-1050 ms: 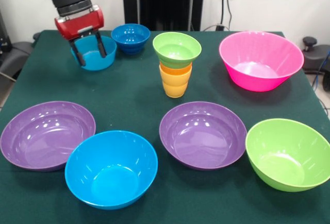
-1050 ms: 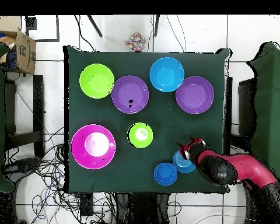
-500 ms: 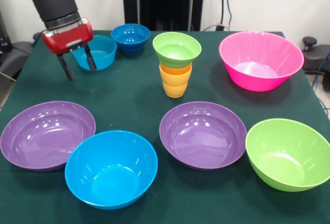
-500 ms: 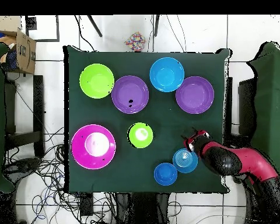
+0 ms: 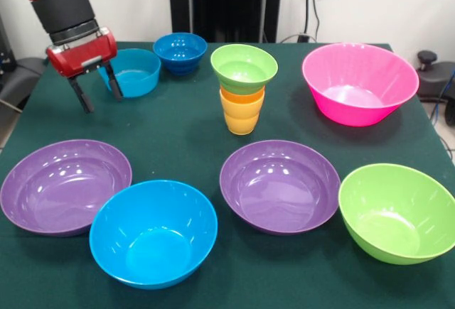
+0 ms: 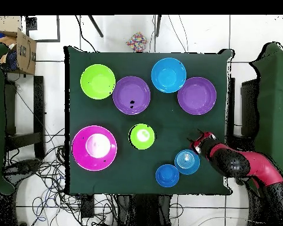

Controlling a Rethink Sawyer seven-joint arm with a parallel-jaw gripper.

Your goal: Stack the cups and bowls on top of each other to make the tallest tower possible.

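The tower (image 5: 243, 89) stands mid-table: nested orange and yellow cups (image 5: 242, 112) with the small green bowl (image 5: 244, 67) on top, seen from above as a green disc (image 6: 142, 136). The small light blue bowl (image 5: 135, 72) (image 6: 187, 162) and the small dark blue bowl (image 5: 180, 51) (image 6: 167, 175) sit at the far left of the front view. My gripper (image 5: 98, 91) (image 6: 197, 140) hangs open and empty just left of the light blue bowl, above the cloth.
Large bowls ring the near side: two purple (image 5: 64, 185) (image 5: 279, 185), blue (image 5: 153, 232), and green; the pink (image 5: 359, 82) one is at the back right. A cardboard box (image 6: 17, 50) sits off the table's corner. Cables lie on the floor.
The gripper drew away from the light blue bowl to its side, open and empty. The bowl stayed on the table.
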